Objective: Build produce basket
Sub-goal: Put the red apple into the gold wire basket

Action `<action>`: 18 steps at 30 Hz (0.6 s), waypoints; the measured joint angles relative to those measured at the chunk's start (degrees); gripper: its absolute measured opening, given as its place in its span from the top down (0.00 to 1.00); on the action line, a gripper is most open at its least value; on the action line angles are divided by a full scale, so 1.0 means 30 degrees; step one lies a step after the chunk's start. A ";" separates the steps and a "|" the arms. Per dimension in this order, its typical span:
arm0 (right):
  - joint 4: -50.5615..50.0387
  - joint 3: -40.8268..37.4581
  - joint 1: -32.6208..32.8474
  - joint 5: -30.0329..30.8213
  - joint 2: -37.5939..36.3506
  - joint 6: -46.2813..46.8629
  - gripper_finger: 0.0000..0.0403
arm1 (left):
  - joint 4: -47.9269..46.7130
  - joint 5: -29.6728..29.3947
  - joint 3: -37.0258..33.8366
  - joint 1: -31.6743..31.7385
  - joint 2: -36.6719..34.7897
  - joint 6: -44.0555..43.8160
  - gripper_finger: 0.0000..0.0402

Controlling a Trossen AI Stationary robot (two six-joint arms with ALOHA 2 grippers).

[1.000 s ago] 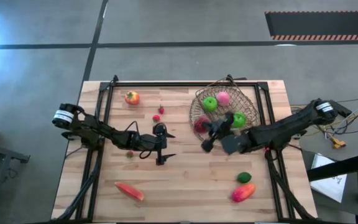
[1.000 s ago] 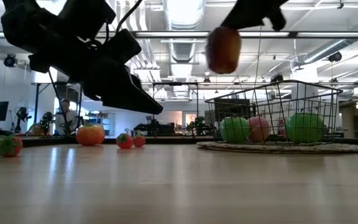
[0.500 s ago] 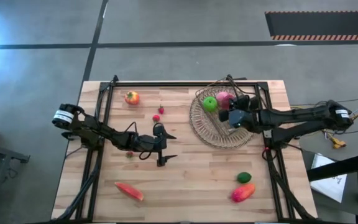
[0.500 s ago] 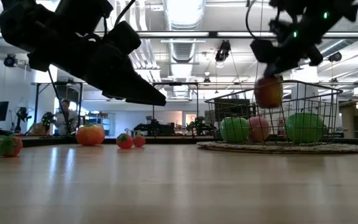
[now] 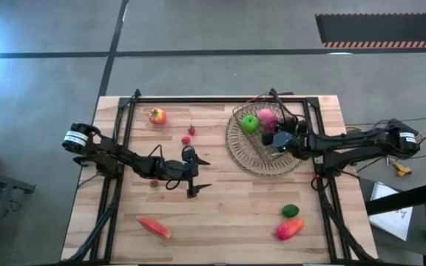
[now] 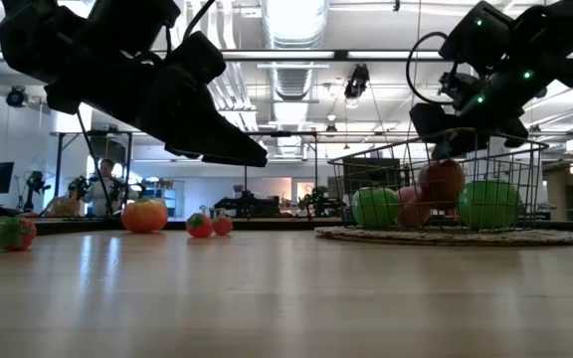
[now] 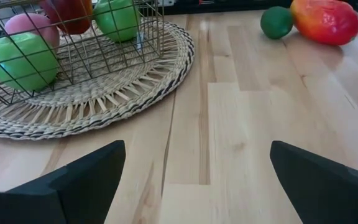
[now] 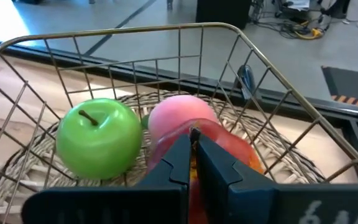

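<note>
High view: right gripper (image 5: 278, 138) is pinching a red fruit (image 6: 442, 182) low inside the basket (image 5: 237, 140), so it lands softly; left gripper (image 5: 193, 175) is waiting wide open mid-table

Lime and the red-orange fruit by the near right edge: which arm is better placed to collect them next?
Right. The right gripper hangs over the basket, on the lime's side; the left gripper waits mid-table, farther off.

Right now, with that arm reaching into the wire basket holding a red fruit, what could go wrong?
The right gripper holds the red fruit low inside the wire basket, against the pink peach. On release it might roll and nudge the peach or the green apple. Pulling back, the fingers could catch the wires and drag the basket.
</note>
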 joint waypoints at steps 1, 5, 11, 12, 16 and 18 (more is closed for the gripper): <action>0.0035 -0.0035 0.0001 0.0003 0.0009 -0.0033 0.98 | 0.0000 0.0000 0.0000 0.0000 0.0000 0.0000 0.04; -0.0005 -0.0173 0.0001 0.0017 0.0009 -0.0342 0.98 | 0.0030 0.0000 0.0000 0.0000 0.0000 0.0000 0.04; -0.0061 -0.0737 0.0001 0.0010 0.0009 0.0054 0.98 | 0.0080 0.0000 0.0000 0.0000 0.0000 -0.0001 0.04; -0.0066 -0.0860 0.0001 0.0010 0.0009 0.0165 0.98 | 0.0080 0.0000 0.0000 0.0000 0.0000 -0.0004 0.04; -0.0054 -0.1289 0.0001 0.0010 0.0009 0.0958 0.98 | 0.0080 0.0000 0.0000 -0.0007 0.0000 -0.0007 0.04; -0.0060 -0.1472 0.0001 0.0016 0.0009 0.1331 0.98 | 0.0073 0.0000 0.0000 -0.0007 0.0000 -0.0007 0.04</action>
